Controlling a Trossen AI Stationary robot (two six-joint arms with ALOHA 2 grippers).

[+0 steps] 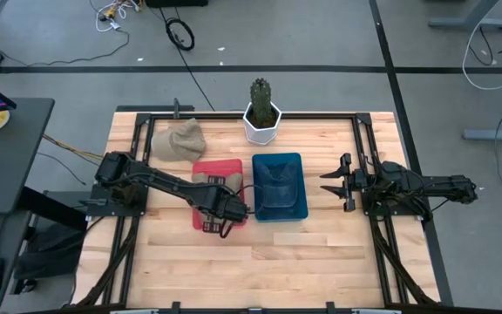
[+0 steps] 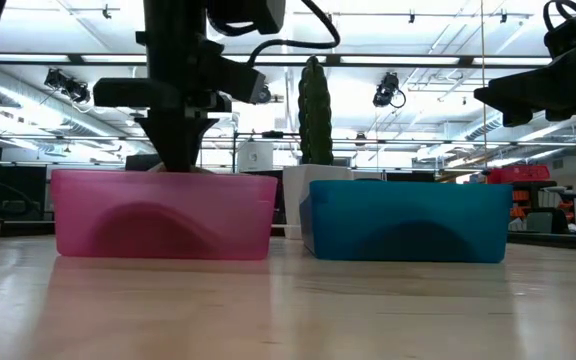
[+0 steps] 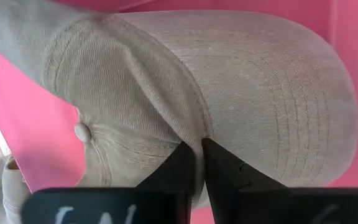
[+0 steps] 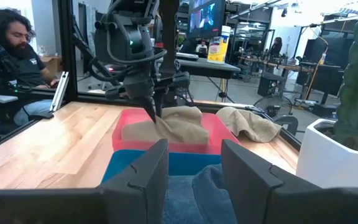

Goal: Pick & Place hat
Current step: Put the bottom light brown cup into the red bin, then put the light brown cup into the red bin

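A tan cap [image 3: 241,81] lies in the pink bin [image 1: 200,167], and my left gripper [image 1: 227,209] stands over it, pointing down and shut on it. In the right wrist view the left gripper [image 4: 155,115] meets the tan cap [image 4: 173,127] inside the pink bin [image 4: 120,134]. A second tan hat [image 1: 179,139] lies crumpled on the table beyond the pink bin. A blue hat [image 1: 277,185] lies in the blue bin [image 1: 301,209]. My right gripper [image 1: 336,183] hovers open to the right of the blue bin, touching nothing. My left gripper pinches a raised fold of the cap's cloth between its two fingers, at the seam [image 3: 201,127] where the crown meets the brim. The fingers [image 3: 179,165] come from above, pointing down. The cap's crown and brim lie in the pink bin, and the cloth peaks at the pinch [image 4: 160,121].
A cactus in a white pot [image 1: 261,122] stands near the far edge, behind the two bins. The bins sit side by side mid-table. Bare wood lies toward the near edge [image 1: 268,262]. A seated person [image 4: 11,56] shows beyond the table's left side.
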